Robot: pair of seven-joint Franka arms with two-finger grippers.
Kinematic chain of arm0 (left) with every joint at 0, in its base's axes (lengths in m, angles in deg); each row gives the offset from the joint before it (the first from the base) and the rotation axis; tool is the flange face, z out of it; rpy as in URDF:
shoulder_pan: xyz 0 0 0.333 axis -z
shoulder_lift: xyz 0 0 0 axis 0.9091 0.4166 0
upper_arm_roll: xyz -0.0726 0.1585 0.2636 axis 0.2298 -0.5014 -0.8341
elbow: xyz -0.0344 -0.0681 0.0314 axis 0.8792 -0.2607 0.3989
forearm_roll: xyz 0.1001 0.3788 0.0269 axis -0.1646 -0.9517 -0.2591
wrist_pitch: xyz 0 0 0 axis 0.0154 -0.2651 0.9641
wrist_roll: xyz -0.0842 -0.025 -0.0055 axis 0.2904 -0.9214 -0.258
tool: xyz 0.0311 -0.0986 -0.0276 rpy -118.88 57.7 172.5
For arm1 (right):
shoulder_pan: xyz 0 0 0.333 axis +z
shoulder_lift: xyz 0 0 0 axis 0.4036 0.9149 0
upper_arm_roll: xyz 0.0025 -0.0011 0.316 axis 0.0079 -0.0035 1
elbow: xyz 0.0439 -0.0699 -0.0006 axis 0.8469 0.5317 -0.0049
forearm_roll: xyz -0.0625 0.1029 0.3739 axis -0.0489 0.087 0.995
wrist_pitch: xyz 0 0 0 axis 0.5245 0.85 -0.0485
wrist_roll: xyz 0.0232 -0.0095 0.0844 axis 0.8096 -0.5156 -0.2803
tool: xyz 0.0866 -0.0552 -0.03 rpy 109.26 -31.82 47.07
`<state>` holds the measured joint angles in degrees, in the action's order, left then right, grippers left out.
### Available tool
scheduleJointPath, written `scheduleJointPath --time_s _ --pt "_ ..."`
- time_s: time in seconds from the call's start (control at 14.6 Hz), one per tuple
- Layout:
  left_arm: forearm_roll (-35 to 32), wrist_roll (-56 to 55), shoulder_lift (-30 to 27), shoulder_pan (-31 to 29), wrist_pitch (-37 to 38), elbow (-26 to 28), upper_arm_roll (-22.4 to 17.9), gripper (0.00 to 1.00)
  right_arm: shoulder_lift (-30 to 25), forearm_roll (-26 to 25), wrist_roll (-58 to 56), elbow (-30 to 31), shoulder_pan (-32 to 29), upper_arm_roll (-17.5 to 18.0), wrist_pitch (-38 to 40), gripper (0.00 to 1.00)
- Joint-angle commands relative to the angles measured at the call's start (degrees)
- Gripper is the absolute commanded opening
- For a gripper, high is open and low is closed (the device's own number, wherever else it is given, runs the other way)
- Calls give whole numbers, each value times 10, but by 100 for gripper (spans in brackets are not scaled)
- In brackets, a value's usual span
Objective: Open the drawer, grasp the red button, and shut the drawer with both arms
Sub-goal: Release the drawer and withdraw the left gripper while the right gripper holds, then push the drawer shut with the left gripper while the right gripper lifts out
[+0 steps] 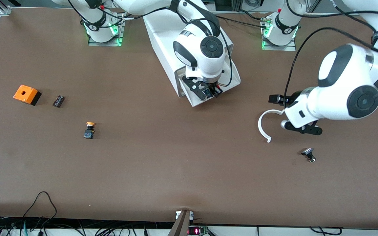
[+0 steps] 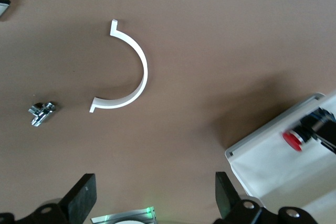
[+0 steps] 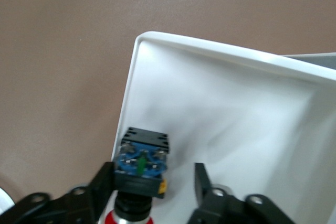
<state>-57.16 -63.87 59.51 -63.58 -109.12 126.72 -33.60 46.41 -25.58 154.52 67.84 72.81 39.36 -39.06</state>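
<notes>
Front view: our right claw hangs over the pulled-out drawer.
Button: between its spread fingers.
Left claw: apart, above table.

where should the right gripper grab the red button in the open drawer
Grip the red button across its blocky black-and-blue body, coming straight down from above into the open drawer. The flat body sides suit two fingers better than the round red cap, and the drawer's walls block a side approach. The right gripper already hangs over it, fingers open on either side of the body. The left gripper waits open over the table.
</notes>
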Motion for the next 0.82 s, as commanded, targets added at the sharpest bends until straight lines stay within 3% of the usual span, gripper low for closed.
scheduleJointPath --time_s 0.0,0.07,0.14,0.34,0.48,0.75 --pt "-11 -26 13 1 -44 24 -3 99 4 8 -2 -19 4 -3 15 19" --pt "-11 -36 18 0 -64 40 -2 99 3 7 -2 -19 3 -3 15 3" --pt "-11 -38 19 0 -91 60 -2 99 3 7 -2 -19 3 -3 14 0" --pt "-11 -43 14 1 -127 119 -2 99 -1 6 -3 -20 0 -6 21 0" --pt "-11 -86 16 5 -131 126 0 99 -16 9 -16 -36 -8 -5 27 0" --pt "-1 -173 4 15 -180 195 11 100 -26 15 -73 -70 -35 -3 64 0"
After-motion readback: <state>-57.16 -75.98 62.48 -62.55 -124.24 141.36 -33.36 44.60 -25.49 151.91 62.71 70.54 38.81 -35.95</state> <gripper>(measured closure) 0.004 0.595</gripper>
